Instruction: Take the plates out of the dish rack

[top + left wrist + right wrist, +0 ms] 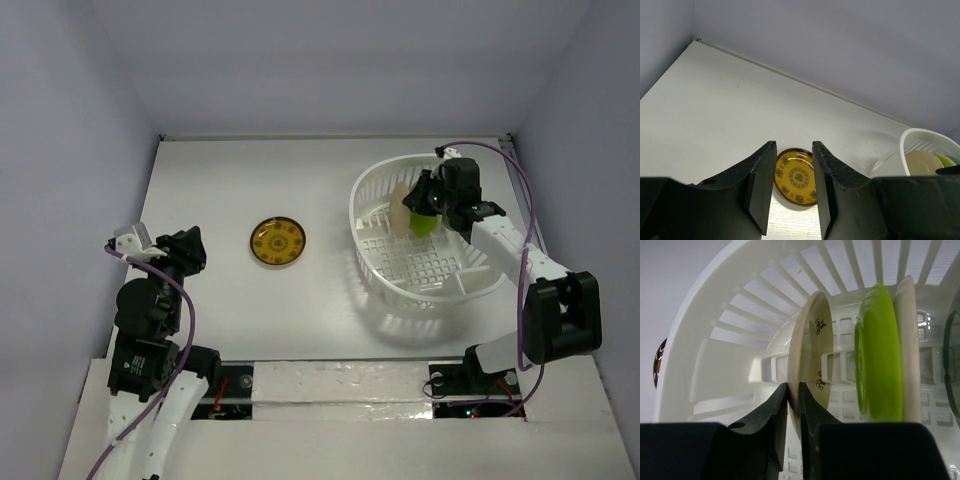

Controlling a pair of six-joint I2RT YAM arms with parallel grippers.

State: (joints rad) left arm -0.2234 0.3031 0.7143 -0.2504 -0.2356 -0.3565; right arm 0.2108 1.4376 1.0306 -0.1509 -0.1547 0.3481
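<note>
The white dish rack (470,285) stands at the right of the table; its slotted wall fills the right wrist view (740,325). Inside it the cream-beige plate (810,335) stands on edge, and my right gripper (793,400) is shut on its lower rim. The cream plate also shows from above (400,208). The lime green plate (880,355) stands just right of it, also seen from above (424,226). A dark teal rim (952,365) shows at the far right edge. The amber-orange plate (279,243) lies flat on the table, seen between my open left gripper's fingers (760,190). My left gripper (180,250) is empty.
The right arm (520,250) reaches over the rack's right rim. The back wall (330,70) and the side walls enclose the table. The rack's rim also shows at the right in the left wrist view (925,135).
</note>
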